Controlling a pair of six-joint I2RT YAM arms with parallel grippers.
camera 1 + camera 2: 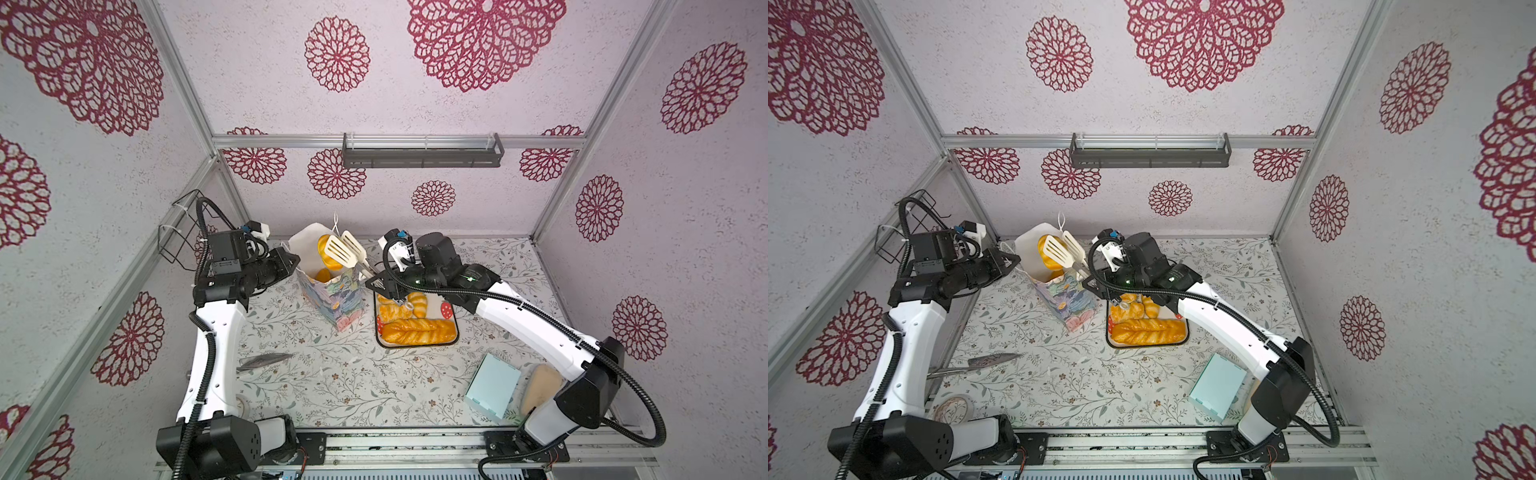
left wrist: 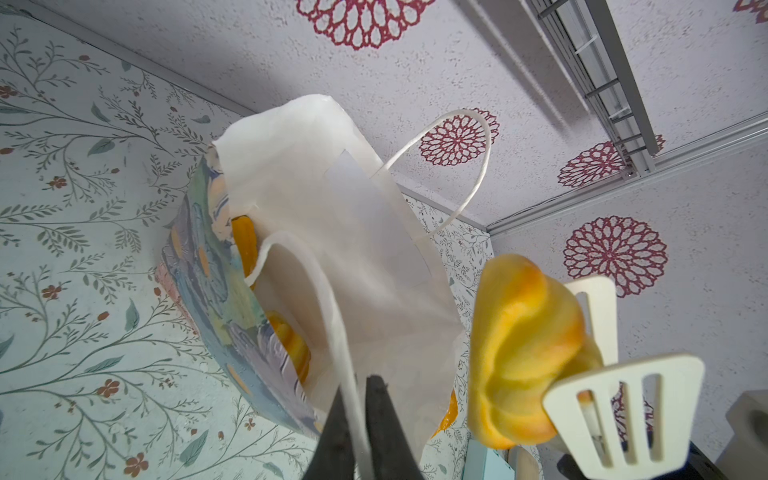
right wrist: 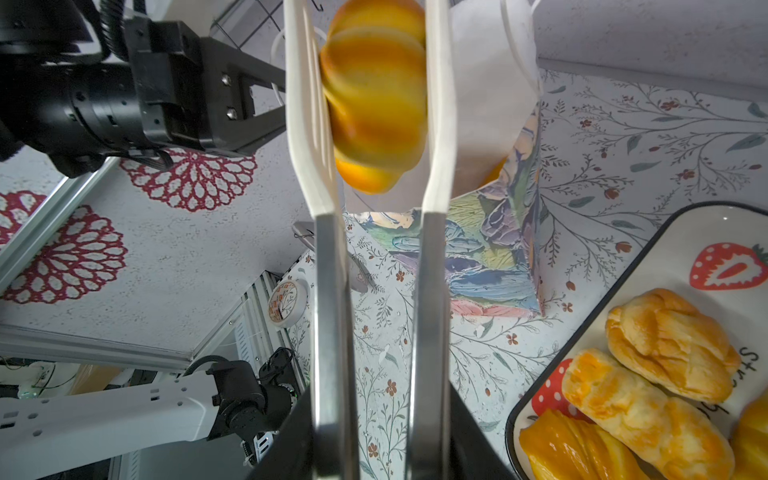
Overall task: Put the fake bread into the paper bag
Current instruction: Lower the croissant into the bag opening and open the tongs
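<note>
The task is partly done. At least two golden pieces of fake bread lie inside the paper bag, showing orange against its white lining in the left wrist view and in both top views. More is left. On the strawberry-printed tray just beside the paper bag rest the long braided loaf and a few smaller croissants; how many exactly cannot be told, since the right arm covers part of the tray.

One piece is in transit. The right end effector is clamped on the metal handles of a pair of white slotted tongs, and the tong blades squeeze a striped roll between them. The roll hangs off the far end of the tongs, well ahead of the right end effector, so the fingers touch only the tool, not the bread. In both top views the roll sits over the open mouth of the paper bag, near the rim on the tray side; whether it has dipped below the rim cannot be told. By the look of it, the drop has not yet been made.

The left end effector is at the rim of the paper bag on the side away from the tray, its fingers nearly together and pinching the thin white cord handle. This seems to hold the mouth open and the paper bag upright on the table, leaning slightly.
</note>
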